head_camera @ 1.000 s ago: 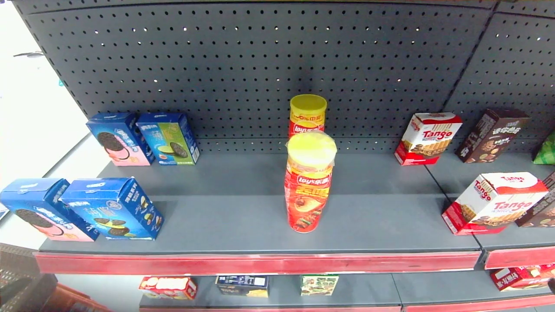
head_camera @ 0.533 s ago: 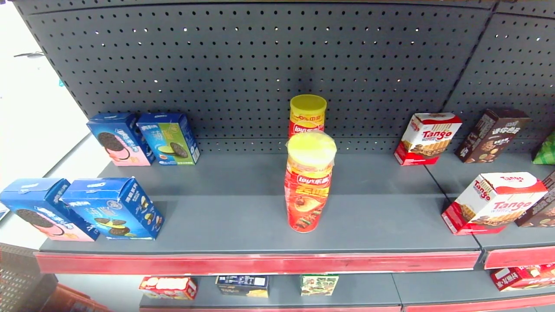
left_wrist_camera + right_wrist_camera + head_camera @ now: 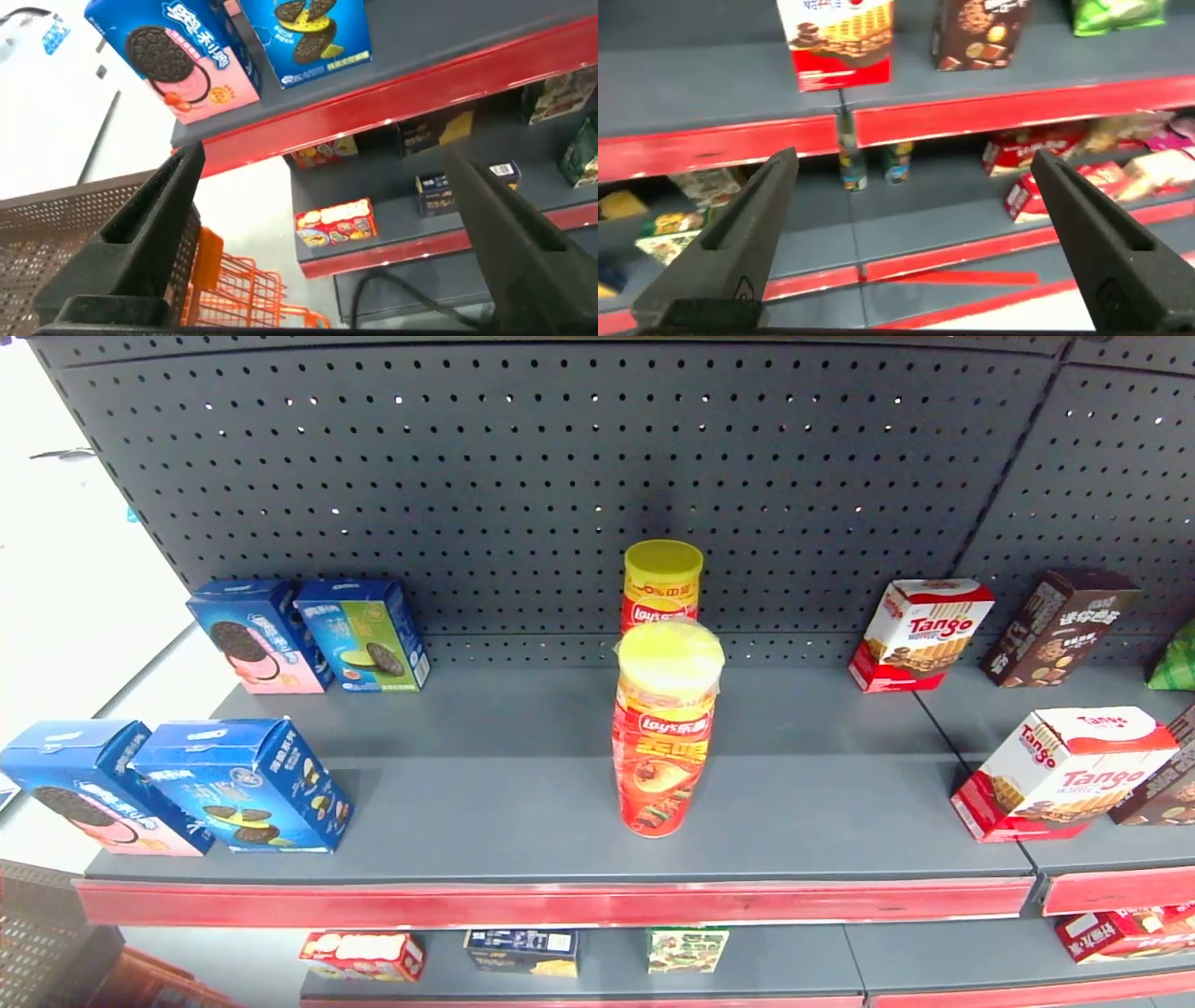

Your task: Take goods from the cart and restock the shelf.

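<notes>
The left gripper point(image 3: 324, 159) hangs with its fingers spread wide and nothing between them, beside the mesh cart basket point(image 3: 56, 224). The right gripper point(image 3: 913, 161) is likewise wide apart and bare, facing a wafer box point(image 3: 842, 37). Nothing on the shelf point(image 3: 523, 803) has shifted since a second ago. The front chip can point(image 3: 667, 728) stands upright mid-shelf, with the rear can point(image 3: 662, 581) behind it and the blue cookie boxes point(image 3: 233, 784) at the left.

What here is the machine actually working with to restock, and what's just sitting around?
In the job: the shelf, the cart, the left tool and right tool, both open and empty; probably the front chip can.
Just there: blue cookie boxes, wafer boxes, lower-shelf goods.
</notes>
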Controlling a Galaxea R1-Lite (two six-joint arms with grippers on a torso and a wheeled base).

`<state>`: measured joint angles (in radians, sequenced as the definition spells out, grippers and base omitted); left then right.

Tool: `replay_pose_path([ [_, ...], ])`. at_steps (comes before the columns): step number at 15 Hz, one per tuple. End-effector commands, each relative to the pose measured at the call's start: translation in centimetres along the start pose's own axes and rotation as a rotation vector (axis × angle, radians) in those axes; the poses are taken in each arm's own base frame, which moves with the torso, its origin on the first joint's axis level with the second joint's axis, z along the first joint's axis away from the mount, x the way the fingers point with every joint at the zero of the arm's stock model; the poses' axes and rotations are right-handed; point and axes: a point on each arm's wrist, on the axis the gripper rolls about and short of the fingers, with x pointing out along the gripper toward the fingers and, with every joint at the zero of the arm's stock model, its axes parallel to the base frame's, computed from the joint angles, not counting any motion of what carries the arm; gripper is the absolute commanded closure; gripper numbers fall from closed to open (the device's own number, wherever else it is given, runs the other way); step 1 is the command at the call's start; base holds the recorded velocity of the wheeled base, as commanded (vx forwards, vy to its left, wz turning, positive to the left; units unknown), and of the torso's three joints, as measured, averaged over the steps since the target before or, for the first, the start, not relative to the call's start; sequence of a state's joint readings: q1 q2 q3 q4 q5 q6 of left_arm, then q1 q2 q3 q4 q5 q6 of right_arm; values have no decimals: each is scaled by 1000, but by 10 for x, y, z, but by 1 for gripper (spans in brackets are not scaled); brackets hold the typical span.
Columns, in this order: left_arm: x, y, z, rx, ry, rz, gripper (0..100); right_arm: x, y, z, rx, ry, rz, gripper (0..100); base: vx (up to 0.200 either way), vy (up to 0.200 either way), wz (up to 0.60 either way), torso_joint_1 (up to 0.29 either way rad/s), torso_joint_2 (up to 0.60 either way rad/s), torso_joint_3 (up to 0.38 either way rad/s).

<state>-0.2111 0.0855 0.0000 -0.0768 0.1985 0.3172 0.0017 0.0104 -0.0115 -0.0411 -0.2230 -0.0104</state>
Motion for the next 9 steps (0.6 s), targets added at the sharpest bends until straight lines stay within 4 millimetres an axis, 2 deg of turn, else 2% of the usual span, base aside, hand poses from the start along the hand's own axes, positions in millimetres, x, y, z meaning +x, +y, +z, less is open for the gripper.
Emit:
replay_pose_path([
  [1, 0, 0, 0, -3, -2, 1, 0, 0, 0, -2, -1, -4, 22, 0, 0, 0, 0, 0, 0, 0],
  [2, 0, 0, 0, -17, -1, 1, 0, -1, 6, -6, -7, 19, 278, 0, 0, 0, 0, 0, 0, 0],
  [9, 0, 0, 0, -47, 4, 10, 0, -1, 6, -8, 1, 48, 260, 0, 0, 0, 0, 0, 0, 0],
])
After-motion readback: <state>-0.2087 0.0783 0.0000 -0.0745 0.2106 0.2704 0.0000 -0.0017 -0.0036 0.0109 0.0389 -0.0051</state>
